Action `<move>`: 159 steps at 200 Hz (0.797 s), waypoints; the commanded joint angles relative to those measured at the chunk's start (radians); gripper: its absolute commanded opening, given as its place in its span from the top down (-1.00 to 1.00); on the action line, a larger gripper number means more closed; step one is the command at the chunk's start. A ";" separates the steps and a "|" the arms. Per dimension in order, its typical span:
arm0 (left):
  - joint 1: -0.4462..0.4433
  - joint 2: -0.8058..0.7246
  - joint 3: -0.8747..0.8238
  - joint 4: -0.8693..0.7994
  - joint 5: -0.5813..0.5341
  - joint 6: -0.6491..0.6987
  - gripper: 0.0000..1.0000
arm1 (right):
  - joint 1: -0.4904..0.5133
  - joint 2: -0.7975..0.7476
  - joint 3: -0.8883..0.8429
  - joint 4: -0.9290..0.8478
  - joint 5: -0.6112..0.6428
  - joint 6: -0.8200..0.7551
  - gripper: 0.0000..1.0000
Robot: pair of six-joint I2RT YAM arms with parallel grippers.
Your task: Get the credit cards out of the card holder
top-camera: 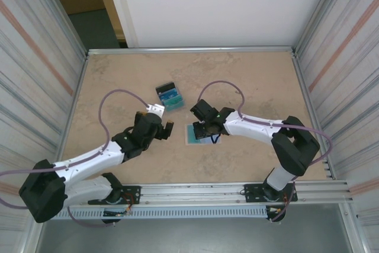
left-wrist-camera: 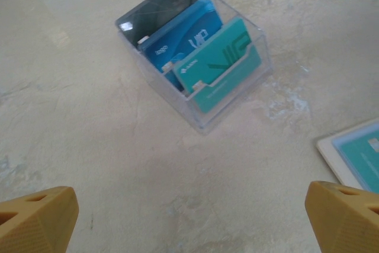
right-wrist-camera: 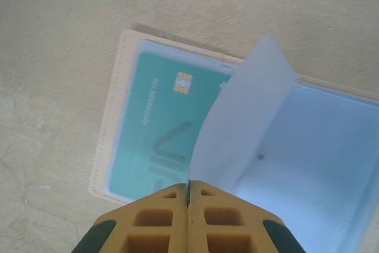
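Top: holder lies open in the middle with the right gripper down on it; a clear box of cards sits just far-left of it, and the left gripper is left of the holder. Left wrist: left gripper fingers wide apart, holding nothing, box ahead with black, blue and teal cards upright, holder corner at right. Right wrist: right gripper pinched together on the holder's raised pale blue leaf, teal card in the left pocket.
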 commanded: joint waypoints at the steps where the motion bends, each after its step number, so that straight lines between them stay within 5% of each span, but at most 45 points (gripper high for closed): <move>1: -0.033 0.044 0.043 0.043 0.000 0.067 -0.97 | -0.024 -0.043 -0.039 -0.015 0.033 0.028 0.80; 50: -0.077 0.179 0.107 0.061 0.015 0.100 -0.97 | -0.062 -0.107 -0.100 -0.016 0.050 0.052 0.56; 159: -0.079 0.406 0.178 0.092 0.091 0.106 -0.97 | -0.177 -0.143 -0.190 0.003 0.008 0.076 0.54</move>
